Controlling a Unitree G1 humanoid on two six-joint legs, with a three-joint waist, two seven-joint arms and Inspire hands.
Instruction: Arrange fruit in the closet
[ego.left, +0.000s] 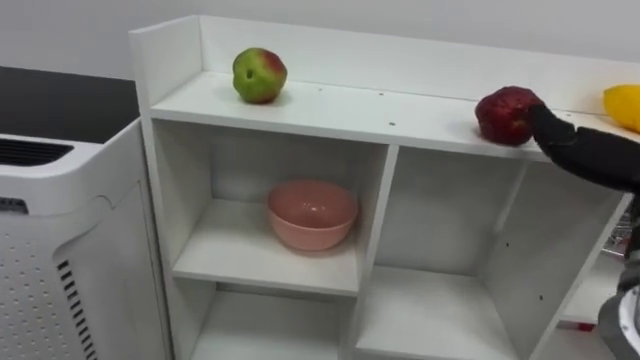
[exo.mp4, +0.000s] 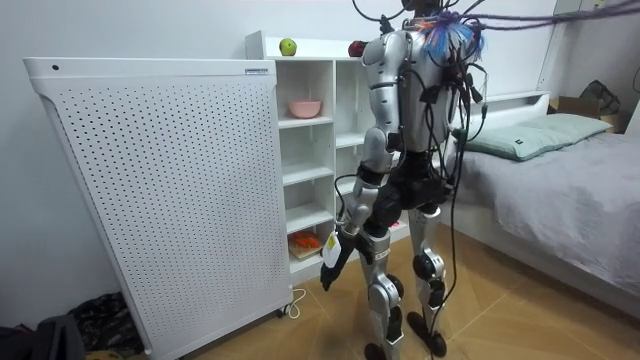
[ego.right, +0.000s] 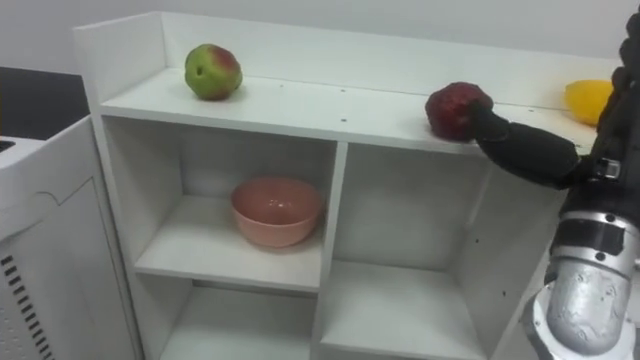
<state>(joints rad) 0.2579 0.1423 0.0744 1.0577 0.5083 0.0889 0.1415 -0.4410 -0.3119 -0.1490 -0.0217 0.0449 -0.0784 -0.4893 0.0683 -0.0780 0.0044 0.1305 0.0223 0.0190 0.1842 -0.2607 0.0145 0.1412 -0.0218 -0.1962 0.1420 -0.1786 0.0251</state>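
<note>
Cabinet (exo.mp4: 150, 190) with white perforated sides fills the left half of the room view, and its top corner shows at the lower left of the eye views. At the right of the room view lies a bed (exo.mp4: 560, 190) with grey covers and a pillow.

Between the two stands the white closet (ego.left: 385, 200), a unit of open compartments under a top shelf with a low raised rim. The robot stands upright just in front of it, at the centre of the room view.

In the upper left compartment, left of centre in the left eye view, a pink bowl (ego.left: 311, 213) sits upright on its shelf. The compartment to its right holds nothing that can be seen.

Three pieces of fruit lie on the top shelf, well apart. A green and red apple (ego.left: 259, 75) is at the upper left, a dark red fruit (ego.left: 505, 113) at the upper right, and a yellow fruit (ego.left: 625, 105) is cut off by the right edge of the frame.

The right robot hand (ego.left: 575, 145) comes in from the right edge and touches the right side of the dark red fruit. I cannot tell whether it grips the fruit or only rests against it.

The left robot hand (exo.mp4: 328, 272) hangs low beside the robot's thigh, below the centre of the room view, too small there to read.
</note>
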